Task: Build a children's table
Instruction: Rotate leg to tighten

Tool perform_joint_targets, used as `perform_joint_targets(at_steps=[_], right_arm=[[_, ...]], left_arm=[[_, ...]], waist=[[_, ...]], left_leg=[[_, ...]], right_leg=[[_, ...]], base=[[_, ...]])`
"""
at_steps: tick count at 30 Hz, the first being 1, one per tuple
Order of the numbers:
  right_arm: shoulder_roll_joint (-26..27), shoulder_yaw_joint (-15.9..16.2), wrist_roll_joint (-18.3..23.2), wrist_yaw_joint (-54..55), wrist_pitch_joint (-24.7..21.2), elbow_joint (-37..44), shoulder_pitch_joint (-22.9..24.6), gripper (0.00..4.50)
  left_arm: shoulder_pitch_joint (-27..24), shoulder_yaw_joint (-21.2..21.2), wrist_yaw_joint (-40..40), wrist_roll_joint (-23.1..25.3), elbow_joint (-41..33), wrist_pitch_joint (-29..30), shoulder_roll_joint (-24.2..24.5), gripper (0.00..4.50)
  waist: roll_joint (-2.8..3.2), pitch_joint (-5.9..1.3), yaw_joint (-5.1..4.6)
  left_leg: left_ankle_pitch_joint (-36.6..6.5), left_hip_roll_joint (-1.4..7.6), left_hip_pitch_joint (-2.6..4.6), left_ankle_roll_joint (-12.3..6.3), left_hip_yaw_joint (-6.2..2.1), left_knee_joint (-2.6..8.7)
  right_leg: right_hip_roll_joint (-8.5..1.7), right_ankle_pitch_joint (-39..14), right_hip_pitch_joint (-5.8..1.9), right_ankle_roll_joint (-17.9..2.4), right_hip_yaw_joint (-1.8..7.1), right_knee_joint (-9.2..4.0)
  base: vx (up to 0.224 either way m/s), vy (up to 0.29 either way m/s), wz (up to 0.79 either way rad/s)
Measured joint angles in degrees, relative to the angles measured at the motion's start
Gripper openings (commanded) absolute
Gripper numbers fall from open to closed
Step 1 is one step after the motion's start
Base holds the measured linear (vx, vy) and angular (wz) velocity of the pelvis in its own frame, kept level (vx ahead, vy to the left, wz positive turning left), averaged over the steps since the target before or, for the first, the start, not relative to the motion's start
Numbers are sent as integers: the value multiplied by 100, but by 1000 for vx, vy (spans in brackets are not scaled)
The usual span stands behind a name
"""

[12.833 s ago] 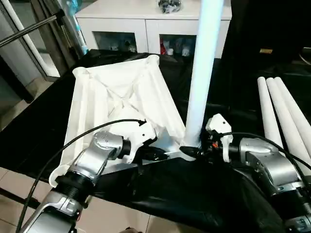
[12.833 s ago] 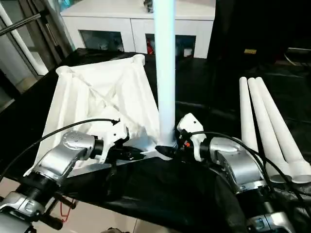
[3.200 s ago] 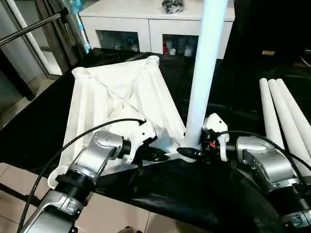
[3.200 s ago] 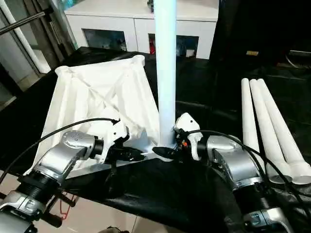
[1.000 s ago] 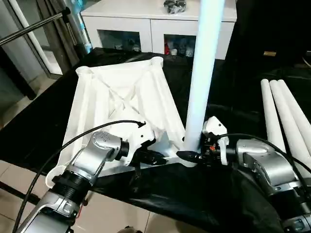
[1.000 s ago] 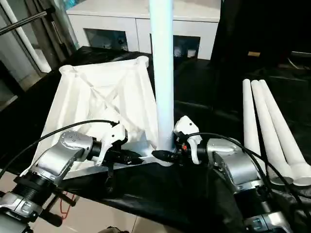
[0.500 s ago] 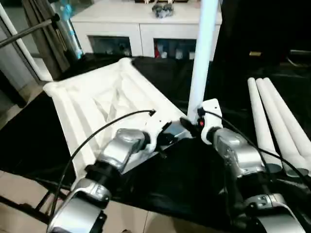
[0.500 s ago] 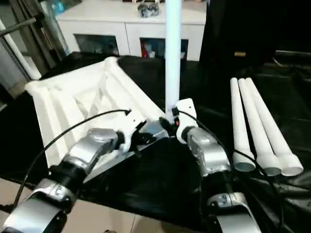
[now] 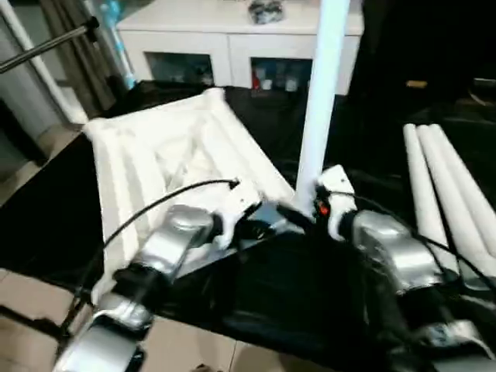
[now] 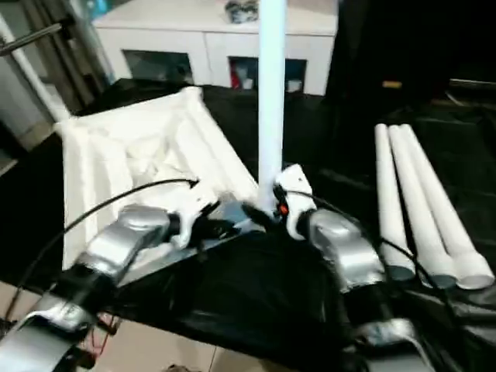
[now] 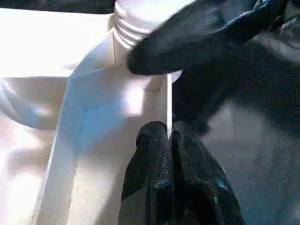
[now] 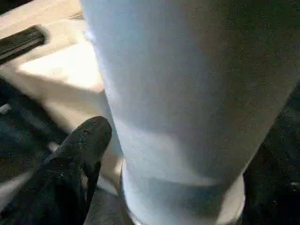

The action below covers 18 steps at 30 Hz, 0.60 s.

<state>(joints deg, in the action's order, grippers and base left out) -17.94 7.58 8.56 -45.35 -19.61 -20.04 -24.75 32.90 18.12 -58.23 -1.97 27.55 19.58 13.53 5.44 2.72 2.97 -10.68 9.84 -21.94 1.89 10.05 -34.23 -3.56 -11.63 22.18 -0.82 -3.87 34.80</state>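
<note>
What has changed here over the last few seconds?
The tabletop has swung round on the black cloth, its near corner and the upright leg shifting with it. The left gripper stays shut on the tabletop's rim, and three spare legs lie where they were.

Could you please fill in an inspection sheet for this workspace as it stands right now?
Surface: black cloth covers the bench.
Job's things: tabletop lies ribbed underside up; one leg stands upright in its near corner socket; three spare legs lie side by side to the right.
Clutter: nothing seen.
Grippers: left gripper pinches the tabletop's thin rim; right gripper sits at the standing leg's base.
Cables: black cable loops over the left forearm.
Surroundings: white cabinet behind.
</note>
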Motion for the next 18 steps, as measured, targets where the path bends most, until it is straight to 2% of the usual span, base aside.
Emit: perform_joint_targets(at_steps=[2,6,7,18], right_arm=[[-310,119,98,-566,-11,290,162,393],[-582,281,240,-1188,-62,558,280,393],[-675,325,279,-1325,-97,628,305,378],[-685,366,302,-1490,-227,643,314,301]], left_arm=[[-118,53,-350,-77,-162,-38,184,0],[-189,145,-779,-124,-331,-44,405,0],[-218,181,-855,-158,-389,-41,452,0],[-273,202,-1037,-171,-442,-28,527,0]], waist=[[1,0,57],[2,0,118],[2,0,132],[0,1,166]], left_leg=[[3,0,-17,-7,0,-5],[2,1,-22,-6,-1,-8],[0,1,-20,-3,-1,-10],[1,2,-14,-2,-1,-13]], right_leg=[[-1,0,12,0,0,1],[-1,0,14,-2,-1,3],[-1,0,12,-2,0,4],[-1,0,12,-2,1,12]], base=[[0,0,0],[0,0,0],[0,0,0],[0,0,0]])
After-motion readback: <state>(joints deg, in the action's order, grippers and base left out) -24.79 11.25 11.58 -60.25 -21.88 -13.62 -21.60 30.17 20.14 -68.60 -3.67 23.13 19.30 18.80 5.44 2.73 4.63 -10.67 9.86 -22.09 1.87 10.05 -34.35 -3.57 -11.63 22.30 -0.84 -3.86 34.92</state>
